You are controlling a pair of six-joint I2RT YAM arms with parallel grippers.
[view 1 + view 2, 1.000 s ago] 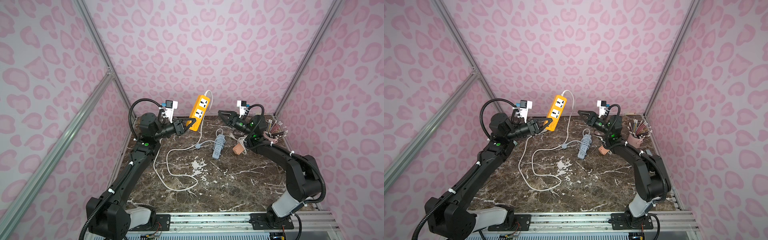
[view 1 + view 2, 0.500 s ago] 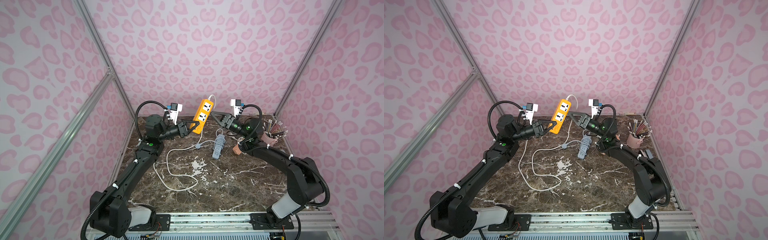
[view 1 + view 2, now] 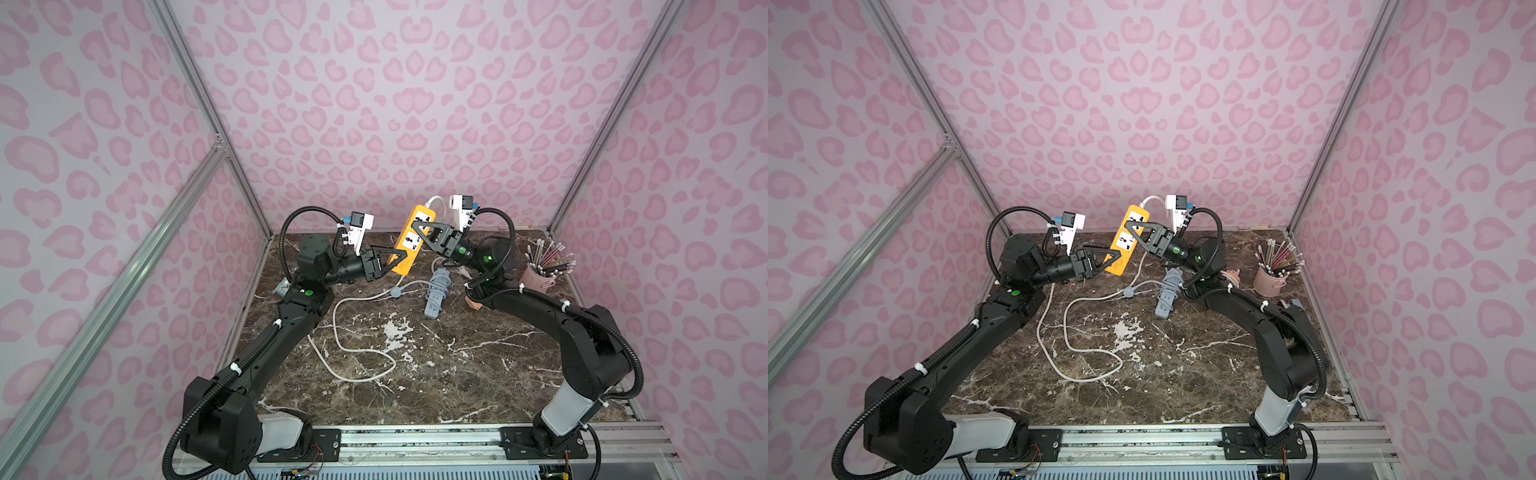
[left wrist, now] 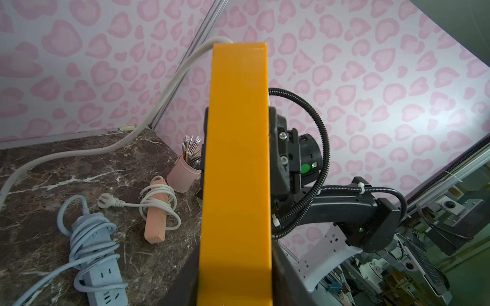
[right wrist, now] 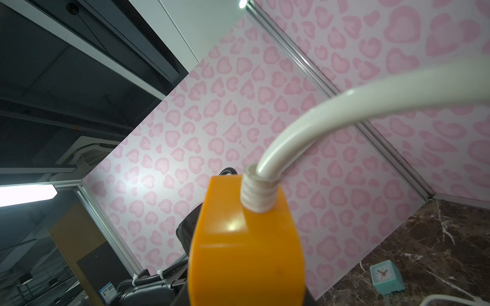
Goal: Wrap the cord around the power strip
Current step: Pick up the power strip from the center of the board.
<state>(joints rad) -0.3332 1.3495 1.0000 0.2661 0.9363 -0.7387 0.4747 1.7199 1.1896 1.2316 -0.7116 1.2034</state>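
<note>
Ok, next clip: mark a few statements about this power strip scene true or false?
The orange power strip is up off the table, with the left gripper and right gripper both at it. True.
Its cord is already wound around it. False: the white cord trails loose from the top end.
The blue power strip has its cord wrapped round it. True.
The pencil cup is on the robot's left. False: the pencil cup is on its right.

Showing three strips: orange strip (image 3: 409,251), blue strip (image 3: 436,293), pink strip (image 4: 154,225). Showing one pencil cup (image 3: 538,280), one clock (image 5: 387,278). Two arms reaching in: left arm (image 3: 291,332), right arm (image 3: 540,307).
</note>
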